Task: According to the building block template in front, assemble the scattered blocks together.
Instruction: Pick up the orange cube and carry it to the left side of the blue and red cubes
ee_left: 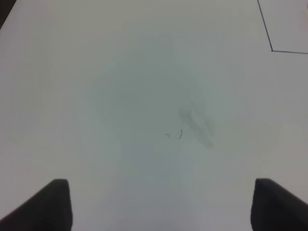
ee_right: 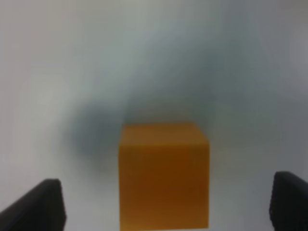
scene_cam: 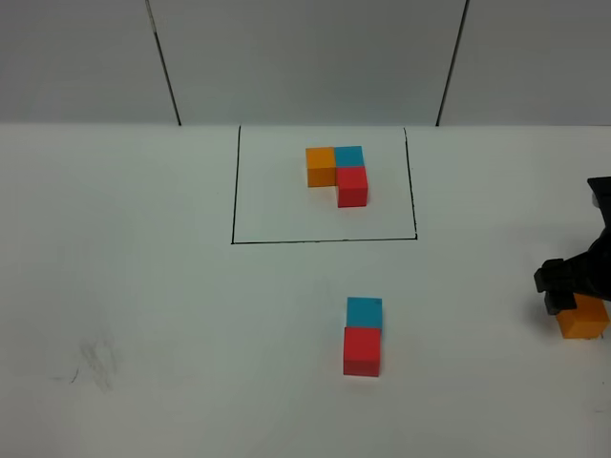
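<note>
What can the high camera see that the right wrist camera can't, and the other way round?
Only the high view: the template, and the teal block touching the red block. Only the right wrist view: the pincer with fingers spread wide, clear of the orange block between them. Both: the orange block, the pincer and the white table.

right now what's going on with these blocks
A two-armed robot is copying the building block template inside the black outline. The loose teal block and red block sit touching, matching the template. The right gripper is open around the orange block near the right edge of the table, not gripping it. The left gripper is open over bare table, holding nothing.
</note>
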You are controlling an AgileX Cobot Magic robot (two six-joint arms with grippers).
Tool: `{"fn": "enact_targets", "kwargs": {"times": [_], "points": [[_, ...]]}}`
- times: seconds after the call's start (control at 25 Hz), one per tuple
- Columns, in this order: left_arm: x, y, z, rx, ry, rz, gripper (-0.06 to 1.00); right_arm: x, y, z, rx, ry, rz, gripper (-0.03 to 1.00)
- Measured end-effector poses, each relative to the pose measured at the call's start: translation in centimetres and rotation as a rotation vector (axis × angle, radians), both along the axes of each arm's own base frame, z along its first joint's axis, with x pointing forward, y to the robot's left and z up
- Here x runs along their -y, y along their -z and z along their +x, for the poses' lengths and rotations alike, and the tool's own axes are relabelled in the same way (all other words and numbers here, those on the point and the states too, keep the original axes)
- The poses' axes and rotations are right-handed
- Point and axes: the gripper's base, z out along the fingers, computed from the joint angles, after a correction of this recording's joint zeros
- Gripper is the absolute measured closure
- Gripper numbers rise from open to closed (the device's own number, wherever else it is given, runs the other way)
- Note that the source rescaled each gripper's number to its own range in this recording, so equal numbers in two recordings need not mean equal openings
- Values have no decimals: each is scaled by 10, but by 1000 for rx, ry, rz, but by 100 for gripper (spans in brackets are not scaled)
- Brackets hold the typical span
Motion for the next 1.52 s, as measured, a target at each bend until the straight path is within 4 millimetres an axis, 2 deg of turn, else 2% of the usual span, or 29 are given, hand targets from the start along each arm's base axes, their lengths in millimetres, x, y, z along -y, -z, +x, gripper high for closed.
{"fn": "enact_targets", "kwargs": {"times": [0.52,0.6,0.64,0.72,0.88,1.0,1.2,1.32,1.52], "points": [[0,0,0,0,0,1,28,-1,33,9,-26,-27,-2,19],[0,0,0,0,0,1,28,-1,36,9,-31,-28,-3,28],[0,0,0,0,0,1,28,0,36,9,-30,-30,-4,39],[0,0,0,0,0,1,28,0,36,9,-31,-42,-15,73],[0,0,0,0,0,1,28,3,29,7,-41,-68,-60,75],[0,0,0,0,0,1,28,-2,7,5,15,-113,-99,75],[0,0,0,0,0,1,28,-38,-39,-4,154,-263,-115,75],[0,0,0,0,0,1,28,-74,-54,-7,140,-528,-163,75],[0,0,0,0,0,1,28,-143,-69,-11,73,-1040,-229,75]]}}
